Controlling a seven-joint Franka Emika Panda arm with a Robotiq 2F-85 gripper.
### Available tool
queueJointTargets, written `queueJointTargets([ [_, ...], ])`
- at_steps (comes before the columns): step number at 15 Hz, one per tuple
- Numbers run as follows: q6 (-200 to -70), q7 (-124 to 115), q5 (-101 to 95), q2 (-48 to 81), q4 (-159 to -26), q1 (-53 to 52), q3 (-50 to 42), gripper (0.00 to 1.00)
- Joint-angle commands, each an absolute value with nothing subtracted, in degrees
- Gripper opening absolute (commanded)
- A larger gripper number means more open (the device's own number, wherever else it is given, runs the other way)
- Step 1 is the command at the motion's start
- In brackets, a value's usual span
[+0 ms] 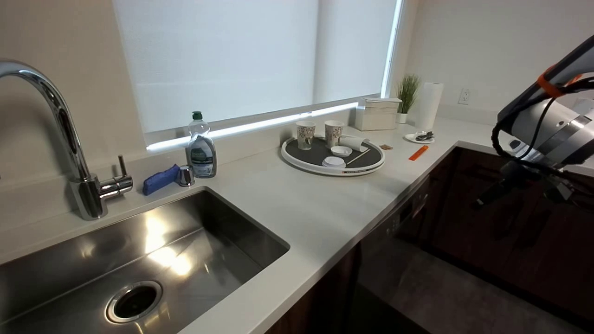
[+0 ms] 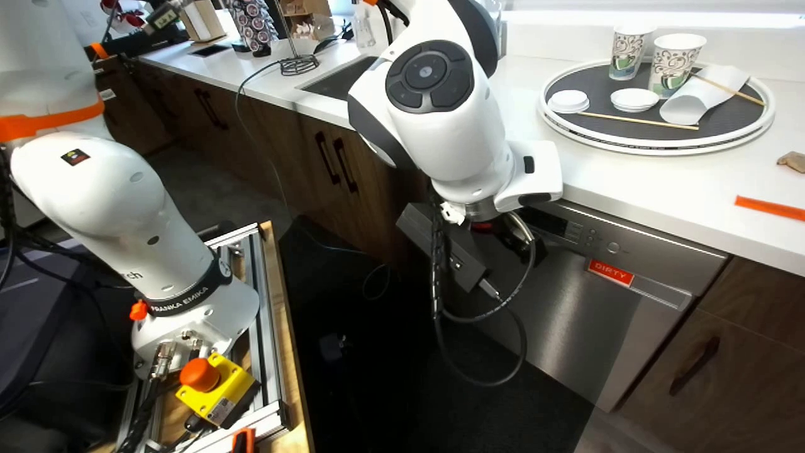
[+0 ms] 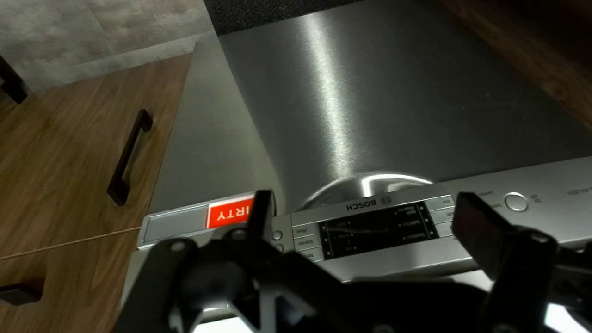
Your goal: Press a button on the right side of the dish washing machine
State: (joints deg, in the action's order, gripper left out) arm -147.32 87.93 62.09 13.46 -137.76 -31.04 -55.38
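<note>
Under counter (image 2: 666, 179), dishwasher (image 3: 384, 115) faced my wide-spread gripper (image 3: 363, 203), prob. pre-press step; next move needed aligning w/ R-side btn (image 3: 277, 235).

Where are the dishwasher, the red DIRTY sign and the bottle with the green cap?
Dishwasher (image 3: 384, 125): in the wrist view, on its shiny door.
Red DIRTY sign (image 2: 610, 272): in an exterior view, on its middle.
Bottle with the green cap (image 1: 202, 155): in an exterior view, on its label.

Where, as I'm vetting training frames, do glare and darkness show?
Wrist view: a glare streak on the dish washing machine, the end effector mostly dark; in an exterior view: glare spots in the sink; in both exterior views: a blown-out strip at the window.
</note>
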Motion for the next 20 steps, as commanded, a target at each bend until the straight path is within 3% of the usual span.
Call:
queueJointTargets([
  [1,-147.48,90.64,67.34,16.87,-135.42,-27.23,-51.44,1.0],
  [6,-145.64,99.75,77.45,21.46,-130.92,-22.27,-47.19,1.0],
  [7,-147.97,99.54,75.55,19.66,-130.25,-13.31,-37.87,1.0],
  [11,-147.2,101.67,74.2,23.04,-125.38,0.82,-24.0,1.0],
  [12,-145.03,103.42,76.6,25.41,-124.05,-3.05,-28.36,1.0],
  [13,-147.2,102.56,73.34,24.44,-123.61,4.86,-20.22,1.0],
  [20,-147.96,103.93,73.02,29.83,-117.28,11.85,-12.01,1.0],
])
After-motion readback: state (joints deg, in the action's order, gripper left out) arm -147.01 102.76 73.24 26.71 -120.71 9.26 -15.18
